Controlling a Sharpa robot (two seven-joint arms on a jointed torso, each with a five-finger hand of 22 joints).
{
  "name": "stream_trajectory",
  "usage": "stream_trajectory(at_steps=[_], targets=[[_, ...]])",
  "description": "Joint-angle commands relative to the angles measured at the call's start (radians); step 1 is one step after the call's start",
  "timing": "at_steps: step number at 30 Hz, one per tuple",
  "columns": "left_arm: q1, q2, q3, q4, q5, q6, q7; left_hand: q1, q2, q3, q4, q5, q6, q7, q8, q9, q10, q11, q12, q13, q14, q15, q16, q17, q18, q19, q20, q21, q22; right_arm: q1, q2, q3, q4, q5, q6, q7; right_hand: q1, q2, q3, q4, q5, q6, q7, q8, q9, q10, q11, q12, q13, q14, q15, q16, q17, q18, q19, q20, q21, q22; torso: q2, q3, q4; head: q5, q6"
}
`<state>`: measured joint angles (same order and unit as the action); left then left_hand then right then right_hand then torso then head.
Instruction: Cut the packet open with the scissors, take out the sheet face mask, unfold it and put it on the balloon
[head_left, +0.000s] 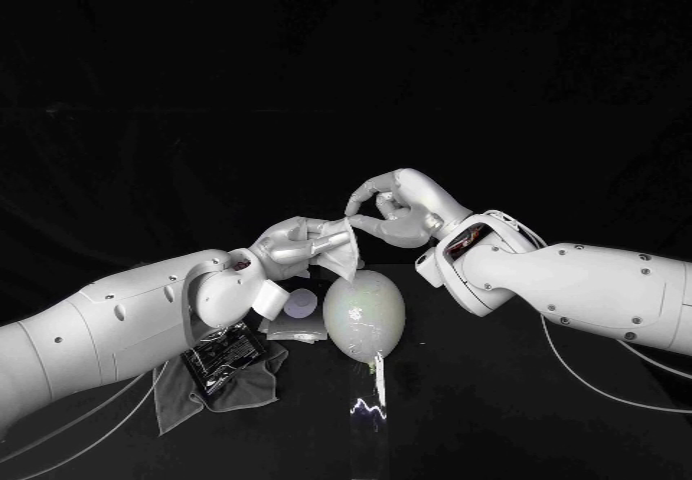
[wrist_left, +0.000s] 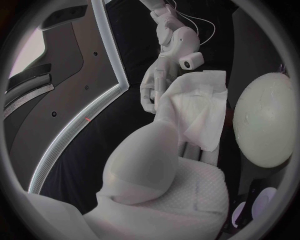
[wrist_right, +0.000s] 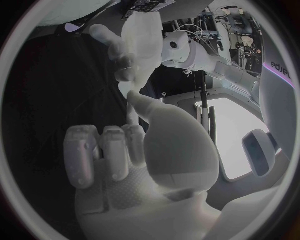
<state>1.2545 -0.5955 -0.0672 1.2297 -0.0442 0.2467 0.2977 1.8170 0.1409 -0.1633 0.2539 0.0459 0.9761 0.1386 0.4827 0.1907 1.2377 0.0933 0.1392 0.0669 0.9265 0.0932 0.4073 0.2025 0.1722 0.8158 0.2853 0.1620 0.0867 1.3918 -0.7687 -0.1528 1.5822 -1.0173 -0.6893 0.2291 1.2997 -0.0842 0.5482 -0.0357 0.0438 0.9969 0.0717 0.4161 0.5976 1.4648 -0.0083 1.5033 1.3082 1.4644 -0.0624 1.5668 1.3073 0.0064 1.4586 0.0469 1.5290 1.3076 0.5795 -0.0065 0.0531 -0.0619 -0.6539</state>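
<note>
The folded white sheet mask (head_left: 340, 250) hangs above the pale balloon (head_left: 364, 312), which stands at the table's middle. My left hand (head_left: 293, 245) grips the mask from the left. My right hand (head_left: 389, 212) comes in from the right and pinches the mask's upper corner between thumb and a finger. In the left wrist view the mask (wrist_left: 201, 110) hangs beside the balloon (wrist_left: 265, 120), with the right hand (wrist_left: 156, 82) at its far edge. In the right wrist view the mask (wrist_right: 141, 42) stands beyond my right hand (wrist_right: 134, 160). The cut packet (head_left: 225, 362) lies at the left.
A grey cloth (head_left: 176, 392) lies under the packet at the front left. A small pale round object (head_left: 303, 303) sits just left of the balloon. A shiny thin object (head_left: 374, 405) lies in front of the balloon.
</note>
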Motion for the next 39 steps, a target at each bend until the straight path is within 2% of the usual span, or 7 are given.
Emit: stream_trajectory(at_steps=[1, 2, 3, 5, 8, 22, 39], targets=[[0.002, 0.001, 0.001, 0.011, -0.002, -0.125, -0.018, 0.019, 0.02, 0.009, 0.003, 0.004, 0.004, -0.001, 0.008, 0.013, 0.012, -0.002, -0.005, -0.001, 0.011, -0.002, 0.0, 0.001, 0.012, 0.012, -0.001, 0.008, 0.002, 0.0, -0.004, 0.0, -0.004, 0.048, 0.024, 0.007, -0.011, -0.001, -0.005, 0.007, 0.004, -0.042, 0.014, -0.032, -0.013, 0.013, 0.019, -0.066, 0.179, 0.106, 0.012, 0.004, 0.264, 0.013, 0.065, 0.006, -0.034, 0.237, 0.0, 0.0003, 0.0004, 0.001, 0.001], [0.002, 0.001, 0.001, 0.013, -0.002, -0.135, -0.019, 0.019, 0.019, 0.011, 0.004, 0.004, 0.004, -0.001, 0.009, 0.013, 0.013, -0.002, -0.005, -0.001, 0.012, -0.002, -0.001, 0.001, 0.012, 0.014, -0.001, 0.009, 0.002, 0.0, -0.005, -0.001, -0.004, 0.052, 0.026, 0.005, -0.011, -0.001, -0.005, 0.007, 0.004, -0.042, 0.014, -0.032, -0.013, 0.013, 0.019, -0.066, 0.179, 0.106, 0.012, 0.004, 0.264, 0.013, 0.065, 0.006, -0.034, 0.237, 0.0, 0.0002, 0.0005, 0.001, 0.0], [0.002, 0.0, 0.001, 0.016, -0.002, -0.156, -0.022, 0.02, 0.019, 0.011, 0.005, 0.004, 0.004, -0.001, 0.009, 0.014, 0.014, -0.002, -0.006, -0.001, 0.012, -0.002, -0.001, 0.002, 0.012, 0.015, -0.002, 0.009, 0.002, 0.0, -0.008, -0.001, -0.004, 0.06, 0.028, 0.002, -0.044, -0.018, -0.021, 0.031, -0.002, -0.127, 0.049, -0.091, -0.039, -0.082, 0.053, -0.193, 0.102, 0.105, 0.035, 0.002, 0.26, 0.023, 0.036, 0.019, -0.079, 0.221, 0.0, 0.0, 0.0005, 0.001, 0.0], [0.003, -0.002, 0.001, 0.024, 0.002, -0.198, -0.026, 0.02, 0.017, 0.014, 0.009, 0.004, 0.004, -0.001, 0.01, 0.015, 0.016, -0.002, -0.008, -0.002, 0.015, -0.002, -0.003, 0.002, 0.011, 0.017, -0.002, 0.01, 0.001, 0.0, -0.015, -0.002, -0.003, 0.079, 0.023, -0.004, -0.072, -0.031, -0.037, 0.058, 0.001, -0.175, 0.08, -0.13, -0.057, -0.175, 0.077, -0.308, 0.034, 0.088, 0.062, -0.021, 0.223, 0.029, 0.012, 0.038, -0.115, 0.209, 0.0, 0.0002, 0.0011, 0.002, 0.0], [0.003, -0.005, 0.001, 0.037, 0.009, -0.266, -0.034, 0.021, 0.011, 0.019, 0.016, 0.004, 0.003, -0.002, 0.012, 0.017, 0.019, -0.002, -0.013, -0.002, 0.017, -0.003, -0.007, 0.002, 0.012, 0.029, -0.005, 0.015, 0.003, -0.002, -0.031, -0.004, 0.005, 0.113, 0.008, -0.025, -0.103, -0.052, -0.067, 0.094, 0.006, -0.182, 0.098, -0.149, -0.068, -0.256, 0.095, -0.414, -0.036, 0.066, 0.08, -0.049, 0.182, 0.039, -0.021, 0.053, -0.164, 0.193, 0.0, -0.0001, 0.0011, 0.003, -0.001], [0.003, -0.017, 0.0, 0.091, 0.016, -0.479, -0.064, 0.008, -0.012, 0.048, 0.037, 0.004, 0.003, -0.004, 0.023, 0.026, 0.039, -0.004, -0.032, -0.002, 0.044, -0.007, -0.013, 0.009, 0.013, 0.086, -0.026, 0.043, 0.011, -0.062, -0.087, -0.01, 0.081, 0.04, -0.017, -0.269, -0.198, -0.13, -0.233, 0.262, 0.112, -0.117, 0.076, -0.114, -0.058, -0.219, 0.08, -0.361, -0.048, 0.071, 0.069, -0.043, 0.188, 0.042, -0.008, 0.068, -0.153, 0.198, 0.0, 0.0004, -0.0004, 0.013, -0.01], [0.004, -0.022, 0.0, 0.131, 0.016, -0.544, -0.083, -0.002, -0.019, 0.054, 0.037, 0.004, 0.006, -0.007, 0.027, 0.029, 0.046, -0.006, -0.035, -0.001, 0.051, -0.009, -0.012, 0.012, 0.012, 0.091, -0.029, 0.044, 0.01, -0.093, -0.004, -0.014, 0.045, -0.007, -0.019, -0.421, -0.164, -0.126, -0.321, 0.323, 0.129, -0.112, 0.066, -0.07, -0.04, -0.211, 0.071, -0.332, -0.049, 0.072, 0.061, -0.042, 0.19, 0.042, -0.005, 0.061, -0.153, 0.199, 0.002, -0.0004, 0.002, 0.011, -0.011]])
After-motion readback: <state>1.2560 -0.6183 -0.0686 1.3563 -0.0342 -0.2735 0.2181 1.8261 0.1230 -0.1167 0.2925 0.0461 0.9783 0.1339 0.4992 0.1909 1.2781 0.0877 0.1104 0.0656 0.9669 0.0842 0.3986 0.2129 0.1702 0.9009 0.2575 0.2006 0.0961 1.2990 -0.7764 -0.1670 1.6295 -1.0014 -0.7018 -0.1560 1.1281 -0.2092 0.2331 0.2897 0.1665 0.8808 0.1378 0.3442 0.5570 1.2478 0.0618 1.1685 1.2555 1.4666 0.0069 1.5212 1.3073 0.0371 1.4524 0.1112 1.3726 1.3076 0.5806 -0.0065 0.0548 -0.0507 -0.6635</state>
